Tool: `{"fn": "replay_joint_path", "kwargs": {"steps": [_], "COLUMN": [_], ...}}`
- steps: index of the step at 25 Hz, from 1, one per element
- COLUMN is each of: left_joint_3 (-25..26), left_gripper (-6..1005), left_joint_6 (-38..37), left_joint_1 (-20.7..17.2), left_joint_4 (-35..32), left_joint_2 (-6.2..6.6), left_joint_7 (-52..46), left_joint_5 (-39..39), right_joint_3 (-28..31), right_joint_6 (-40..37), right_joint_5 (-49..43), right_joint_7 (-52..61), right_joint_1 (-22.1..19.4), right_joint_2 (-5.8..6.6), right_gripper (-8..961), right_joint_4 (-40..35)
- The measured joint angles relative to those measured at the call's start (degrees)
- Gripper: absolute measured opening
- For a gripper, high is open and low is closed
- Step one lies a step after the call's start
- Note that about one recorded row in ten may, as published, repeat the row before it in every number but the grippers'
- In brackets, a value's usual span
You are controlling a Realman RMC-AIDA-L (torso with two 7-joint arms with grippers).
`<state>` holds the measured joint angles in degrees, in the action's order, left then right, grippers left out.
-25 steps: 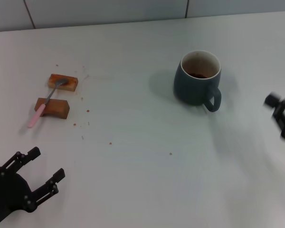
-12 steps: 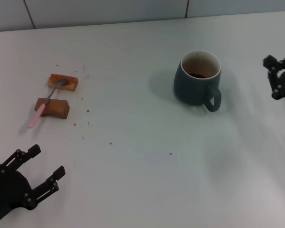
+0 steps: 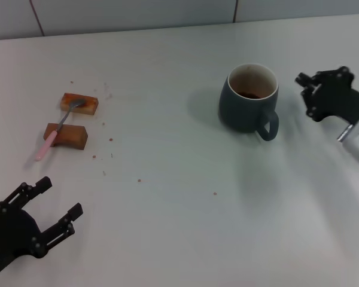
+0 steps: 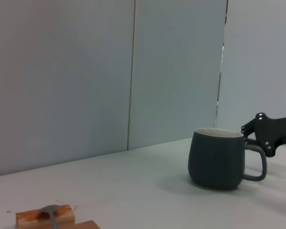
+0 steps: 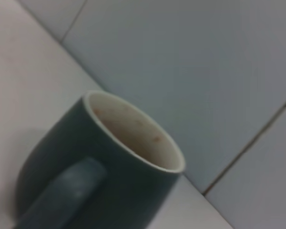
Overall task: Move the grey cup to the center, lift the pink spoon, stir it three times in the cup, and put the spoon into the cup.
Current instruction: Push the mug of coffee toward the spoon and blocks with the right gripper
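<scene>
Grey cup (image 3: 249,98): squat, blue-grey, cream rim, brown-stained inside, upright.

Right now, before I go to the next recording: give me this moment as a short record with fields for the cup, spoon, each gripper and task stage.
grey cup: upright on the table, right of centre, handle toward the robot
pink spoon: resting across two wooden blocks, on the robot's left
right gripper: nearly closed, beside the cup's right side, not touching
left gripper: open, near the table's near-left edge, holding nothing
task stage: cup not yet grasped
</scene>
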<state>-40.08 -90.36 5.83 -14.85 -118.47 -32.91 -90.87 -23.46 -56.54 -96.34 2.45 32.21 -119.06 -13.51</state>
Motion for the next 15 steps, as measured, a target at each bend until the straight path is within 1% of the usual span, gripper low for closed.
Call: {"fn": "replay_joint_path", "kwargs": {"steps": [1,6,15], "left_joint_3": [0.2,0.3,0.4], "left_gripper": [812,811,811], "left_joint_6": [0.0,0.1,0.1], "left_joint_1": [0.1,0.2,0.1], "left_joint_4": [0.0,0.1,0.7], "left_joint_2": [0.0,-0.01,-0.01], "left_joint_7": [0.0,0.0,0.2], "left_joint_5": [0.0,0.0,0.0], "right_joint_3": [-0.7,-3.3,-3.5], "right_joint_6": [1.1,1.9,2.0], "right_joint_5": [0.0,0.0,0.0], "right_joint_7": [-2.5,-3.9,-4.1], "right_joint_1": [1.0,2.3,4.1], "right_joint_2": [-0.02,-0.11,-0.26], "right_gripper": [35,35,34], "right_joint_4": [1.1,1.7,3.6]}}
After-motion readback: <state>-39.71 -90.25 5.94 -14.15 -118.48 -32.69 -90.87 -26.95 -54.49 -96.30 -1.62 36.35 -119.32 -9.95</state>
